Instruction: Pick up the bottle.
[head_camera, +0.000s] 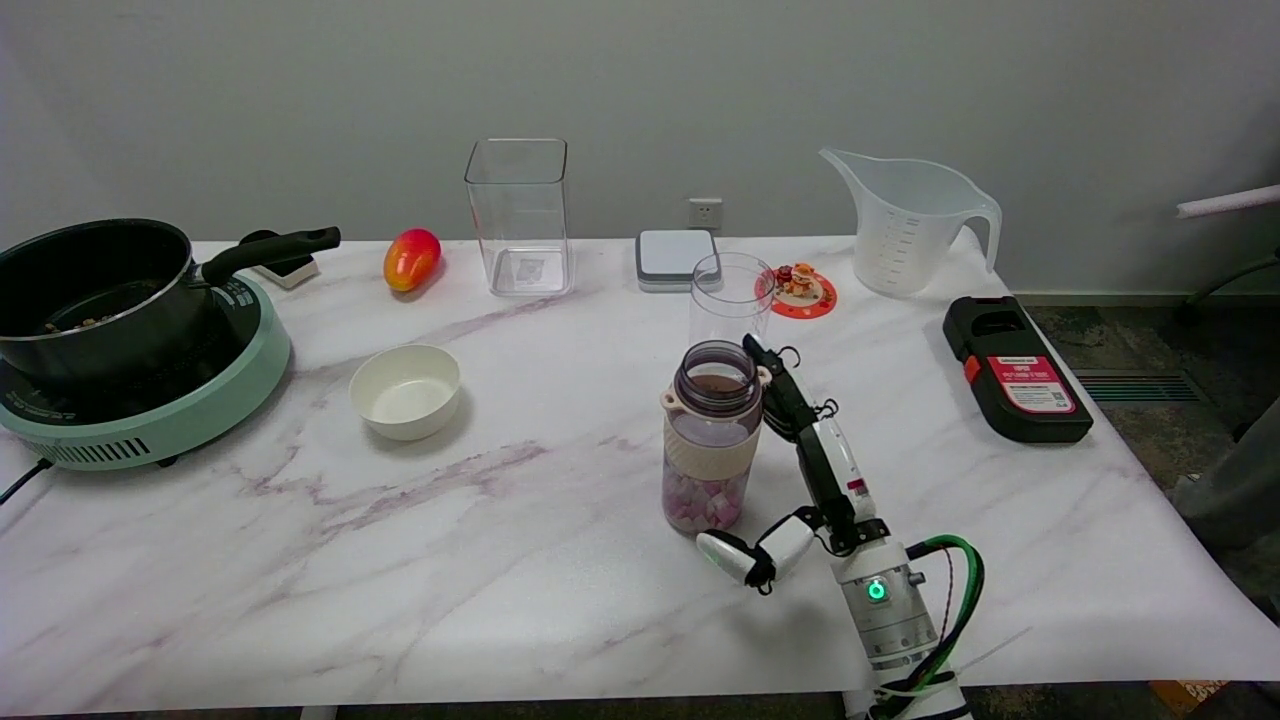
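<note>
The bottle (710, 440) stands upright in the middle of the table, open-topped, with a purple neck, a beige sleeve and pink-white pieces at its bottom. My right hand (800, 470) is at its right side, fingers stretched up along the bottle's far right edge and the thumb (740, 556) held low by its base. The fingers are apart and hold nothing; whether they touch the bottle is unclear.
A clear cup (730, 297) stands just behind the bottle. A white bowl (405, 390) lies to the left, a pot on a green cooker (130, 330) at far left. A measuring jug (910, 220), black box (1015, 370), tall clear container (518, 215) and mango (411, 258) sit farther back.
</note>
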